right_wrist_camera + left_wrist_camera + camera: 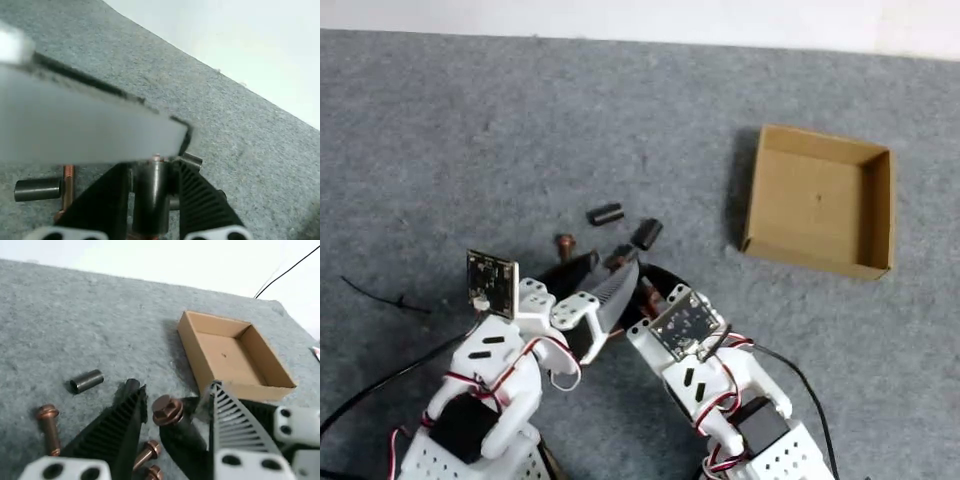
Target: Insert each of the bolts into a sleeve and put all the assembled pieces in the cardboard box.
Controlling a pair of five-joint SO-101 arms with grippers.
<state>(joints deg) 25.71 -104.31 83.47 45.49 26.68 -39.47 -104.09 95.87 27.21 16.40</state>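
Above the grey counter (470, 130), the two claws are seen close together. A dark sleeve (150, 197) is gripped tight by the right claw (151, 167), with one black finger on each side of it. A brown bolt (167, 410) is seen at the sleeve's end, with its head sticking out. The left claw (179, 392) is spread wide around that bolt. A gap is seen between the bolt head and the grey finger (230, 420). Whether the head is touched by the black finger (120, 425) cannot be told.

Two more sleeves (605, 214) are laid flat on the counter just past the claws, near each other but apart. A loose bolt (565, 243) is laid beside them, on the left arm's side. Two small bolts (147, 452) are laid under the left claw, close together.

The box (820, 200) is set well apart from the claws, off to the right arm's side, with its open top up. A thin black tie (380, 298) is laid on the counter by the left arm.
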